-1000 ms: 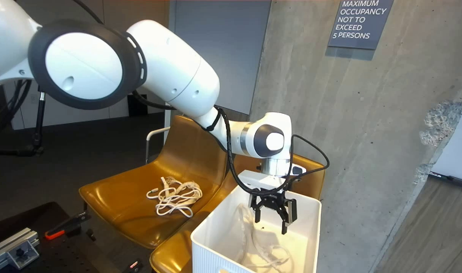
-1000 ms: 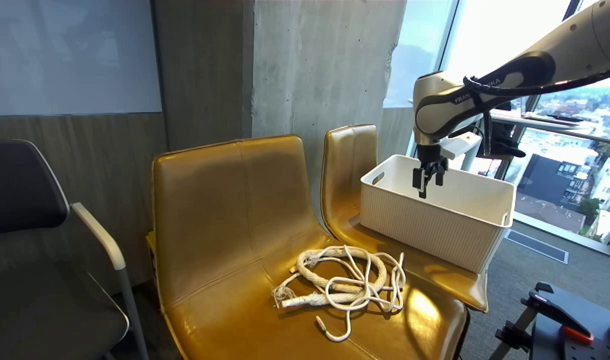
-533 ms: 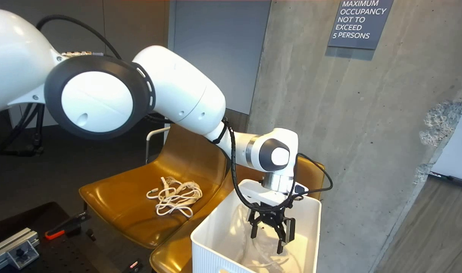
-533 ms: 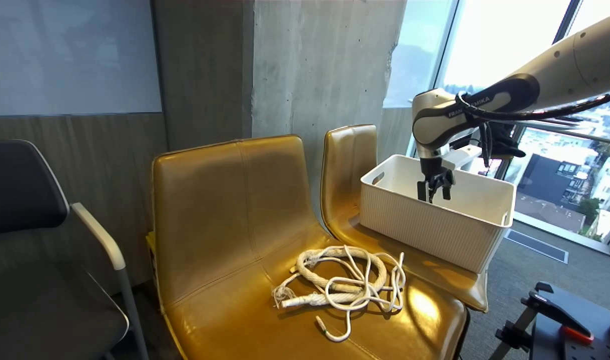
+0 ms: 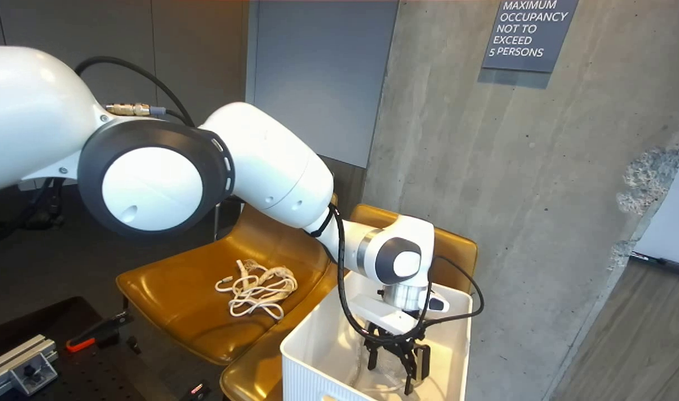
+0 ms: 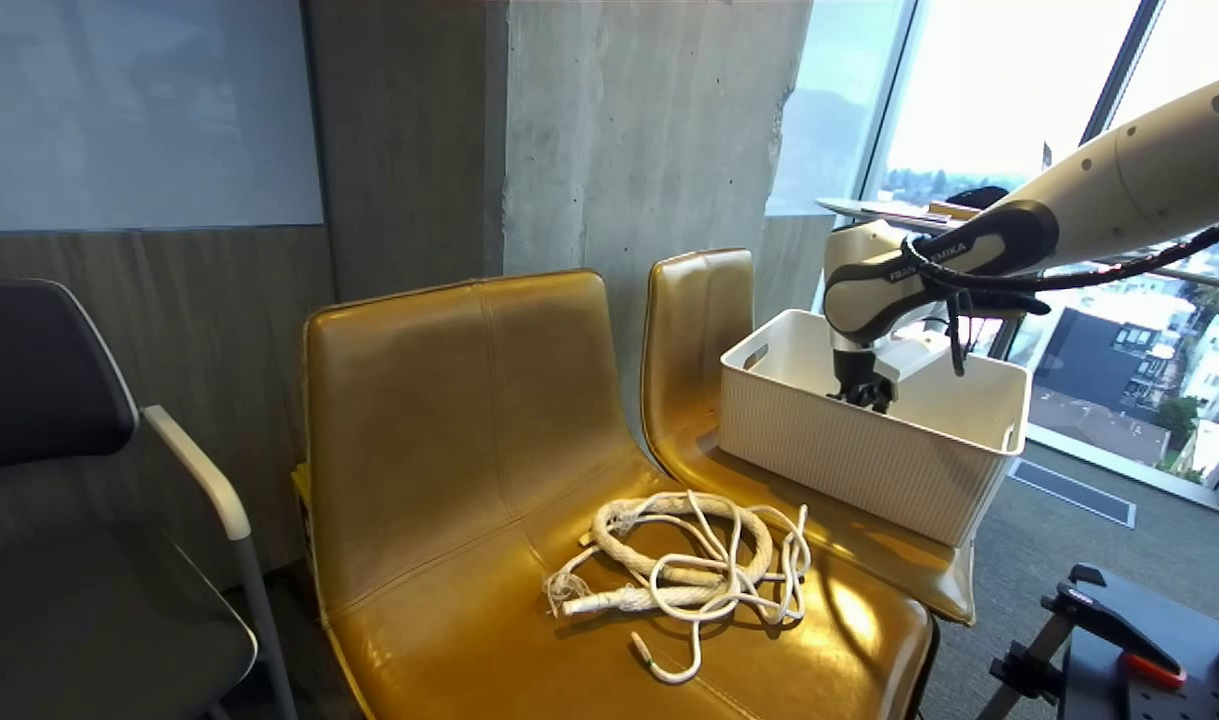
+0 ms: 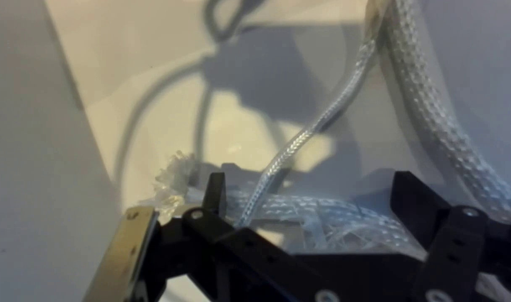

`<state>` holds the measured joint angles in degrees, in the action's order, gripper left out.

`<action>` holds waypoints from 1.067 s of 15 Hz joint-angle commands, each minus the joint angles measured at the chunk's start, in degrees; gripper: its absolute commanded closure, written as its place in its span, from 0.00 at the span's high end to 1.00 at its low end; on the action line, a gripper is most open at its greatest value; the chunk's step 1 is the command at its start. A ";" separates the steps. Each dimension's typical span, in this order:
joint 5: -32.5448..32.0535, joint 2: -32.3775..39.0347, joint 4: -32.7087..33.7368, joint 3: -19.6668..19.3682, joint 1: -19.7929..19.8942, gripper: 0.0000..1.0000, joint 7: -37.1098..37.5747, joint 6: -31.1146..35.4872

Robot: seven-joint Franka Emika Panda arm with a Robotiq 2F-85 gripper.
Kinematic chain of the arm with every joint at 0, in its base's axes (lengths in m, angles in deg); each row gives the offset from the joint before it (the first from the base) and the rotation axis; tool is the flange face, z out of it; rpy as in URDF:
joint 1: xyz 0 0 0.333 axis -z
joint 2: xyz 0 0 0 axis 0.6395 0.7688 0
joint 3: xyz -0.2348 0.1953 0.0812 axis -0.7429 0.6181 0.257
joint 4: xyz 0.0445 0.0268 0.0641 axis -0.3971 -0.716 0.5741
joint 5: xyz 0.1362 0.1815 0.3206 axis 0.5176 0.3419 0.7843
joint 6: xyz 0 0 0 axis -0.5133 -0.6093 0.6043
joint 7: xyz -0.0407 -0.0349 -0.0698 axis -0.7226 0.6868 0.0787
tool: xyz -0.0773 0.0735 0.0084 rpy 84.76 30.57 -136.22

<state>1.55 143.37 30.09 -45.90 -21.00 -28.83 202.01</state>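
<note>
My black gripper is down inside a white ribbed bin, its fingers spread wide and closed on nothing. In the wrist view a thick braided rope bends along the right side. More braided rope crosses under the jaws, ending at a frayed tip by the left finger. A thin cord slants down toward that finger; whether they touch I cannot tell. In an exterior view the gripper stands within the bin walls, while the near wall hides its fingertips in another.
The bin stands on a tan chair beside a concrete column. Another tan chair holds a coil of white rope. A dark table with a red-handled tool is at the lower right there. A dark chair stands left.
The arm has come down, lowering the open gripper deeper into the bin. The bin and the rope coil on the chair have stayed put.
</note>
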 commanded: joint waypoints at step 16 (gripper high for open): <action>-1.97 1.31 0.58 -0.44 -1.41 1.00 -1.86 14.42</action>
<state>1.18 144.49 30.17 -45.65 -21.94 -29.14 213.68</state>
